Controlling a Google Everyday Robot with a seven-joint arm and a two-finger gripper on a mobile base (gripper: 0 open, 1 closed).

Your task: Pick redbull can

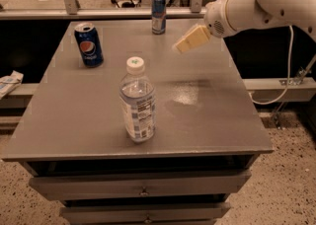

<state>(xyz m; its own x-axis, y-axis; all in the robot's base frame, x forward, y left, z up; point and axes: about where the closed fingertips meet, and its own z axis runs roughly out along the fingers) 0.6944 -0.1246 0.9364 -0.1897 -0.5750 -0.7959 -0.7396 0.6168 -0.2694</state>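
Note:
The redbull can (158, 13), slim, blue and silver with a silver top, stands upright at the far edge of the grey table (89, 115), near its middle. My gripper (189, 41) hangs above the table's far right part, to the right of the can and nearer the camera, apart from it. Its cream-coloured fingers (191, 39) point down and to the left and hold nothing.
A wider dark-blue Pepsi can (89, 44) stands at the far left. A clear water bottle (138, 101) with a white cap stands near the front middle. Drawers (143, 187) sit under the tabletop. A metal rail (98, 13) runs behind the table.

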